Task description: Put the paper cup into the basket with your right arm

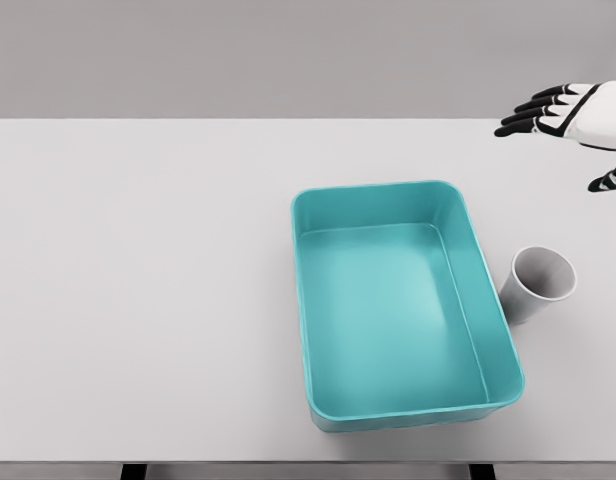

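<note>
Sitting low in the frame, right of centre: a teal rectangular basket (408, 300), open side up, solid walls and rounded corners, nothing inside. Near short wall closest to the bottom edge of the picture, far short wall about mid-height. Resting flat on a white table (138, 300), which fills most of the view from the bottom edge up to a straight far edge in the upper quarter.

Just beside the basket's right long wall, at mid-right of the frame: a white paper cup (537, 284), upright but seen at a slant, round mouth facing up and toward the right, grey-shaded interior visible. Standing on the table outside the basket, very near the wall; cannot tell whether touching it. Not held by anything.

Farther back, in the upper right corner of the frame: the right hand (573, 112), white with black fingers (523, 118), entering from the right edge. Fingers extended and loosely spread, pointing toward the left of the picture, grasping nothing; thumb showing separately lower down at the right edge. Hand raised over the far right corner of the table, well apart from the cup and above it in the picture.

Beyond the table's far edge: a plain grey backdrop (288, 55) across the top of the frame.
</note>
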Controlling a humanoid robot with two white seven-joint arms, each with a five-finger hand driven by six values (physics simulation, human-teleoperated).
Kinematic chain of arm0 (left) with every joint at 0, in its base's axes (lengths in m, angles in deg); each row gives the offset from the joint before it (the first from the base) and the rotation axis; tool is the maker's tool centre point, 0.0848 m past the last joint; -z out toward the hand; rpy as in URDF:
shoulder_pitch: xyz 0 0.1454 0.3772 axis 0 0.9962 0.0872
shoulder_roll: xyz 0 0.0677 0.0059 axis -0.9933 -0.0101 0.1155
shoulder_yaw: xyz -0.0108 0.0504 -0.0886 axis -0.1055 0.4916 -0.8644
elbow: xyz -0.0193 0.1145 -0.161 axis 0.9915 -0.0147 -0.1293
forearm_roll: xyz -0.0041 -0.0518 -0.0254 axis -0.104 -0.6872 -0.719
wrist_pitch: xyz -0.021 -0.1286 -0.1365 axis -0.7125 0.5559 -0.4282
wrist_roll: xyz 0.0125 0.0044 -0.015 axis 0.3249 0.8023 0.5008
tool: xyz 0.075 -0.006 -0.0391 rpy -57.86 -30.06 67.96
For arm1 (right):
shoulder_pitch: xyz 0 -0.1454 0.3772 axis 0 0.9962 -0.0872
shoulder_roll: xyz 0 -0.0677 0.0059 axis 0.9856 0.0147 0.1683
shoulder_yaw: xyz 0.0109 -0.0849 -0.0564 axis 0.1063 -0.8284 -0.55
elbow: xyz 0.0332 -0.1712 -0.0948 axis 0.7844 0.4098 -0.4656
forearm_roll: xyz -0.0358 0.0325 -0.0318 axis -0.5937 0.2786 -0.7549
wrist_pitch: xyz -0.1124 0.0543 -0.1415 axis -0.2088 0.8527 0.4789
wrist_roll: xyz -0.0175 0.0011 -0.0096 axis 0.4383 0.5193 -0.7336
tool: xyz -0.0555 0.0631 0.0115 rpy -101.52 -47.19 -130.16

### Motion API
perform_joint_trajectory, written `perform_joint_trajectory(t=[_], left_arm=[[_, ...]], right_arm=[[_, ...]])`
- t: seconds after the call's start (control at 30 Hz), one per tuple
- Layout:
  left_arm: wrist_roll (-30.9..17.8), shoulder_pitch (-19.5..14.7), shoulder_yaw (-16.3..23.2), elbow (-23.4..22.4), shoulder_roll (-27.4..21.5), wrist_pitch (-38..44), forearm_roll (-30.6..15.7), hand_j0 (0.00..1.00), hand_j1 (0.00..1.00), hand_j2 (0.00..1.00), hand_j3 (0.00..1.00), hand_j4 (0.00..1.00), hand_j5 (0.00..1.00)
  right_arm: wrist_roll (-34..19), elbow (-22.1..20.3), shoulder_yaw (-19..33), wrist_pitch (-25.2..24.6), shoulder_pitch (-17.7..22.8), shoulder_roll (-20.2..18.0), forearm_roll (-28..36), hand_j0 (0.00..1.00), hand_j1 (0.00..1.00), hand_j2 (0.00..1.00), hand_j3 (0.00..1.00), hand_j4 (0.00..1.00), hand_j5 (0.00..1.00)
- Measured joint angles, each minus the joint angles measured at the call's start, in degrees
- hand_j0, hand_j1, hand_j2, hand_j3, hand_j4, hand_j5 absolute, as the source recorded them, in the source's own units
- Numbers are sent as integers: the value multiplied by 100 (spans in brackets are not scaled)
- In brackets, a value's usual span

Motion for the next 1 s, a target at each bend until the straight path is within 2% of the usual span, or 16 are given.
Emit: perform_joint_trajectory(t=[0.13, 0.2, 0.33, 0.43, 0.6, 1.0], left_arm=[[0, 0, 0, 0, 0, 0, 0, 100, 100, 100, 100, 100, 100], [0, 0, 1, -1, 0, -1, 0, 100, 100, 100, 100, 100, 100], [0, 0, 0, 0, 0, 0, 0, 100, 100, 100, 100, 100, 100], [0, 0, 0, 1, 0, 0, 0, 100, 100, 100, 100, 100, 100], [0, 0, 0, 1, 0, -1, 0, 100, 100, 100, 100, 100, 100], [0, 0, 0, 0, 0, 2, 0, 100, 100, 100, 100, 100, 100]], right_arm=[[0, -3, -94, -109, -159, 185, 68, 100, 100, 100, 100, 100, 100], [0, 65, -161, -214, -141, 215, 578, 100, 100, 100, 100, 100, 100], [0, 801, -407, -363, -132, 33, 1995, 100, 100, 100, 100, 100, 100], [0, 1356, -637, -385, -97, -29, 2450, 100, 100, 100, 100, 100, 100], [1, 1680, -1138, -303, -70, -265, 2657, 100, 100, 100, 100, 100, 100], [1, 1850, -2189, 253, -53, -693, 2698, 100, 100, 100, 100, 100, 100]])
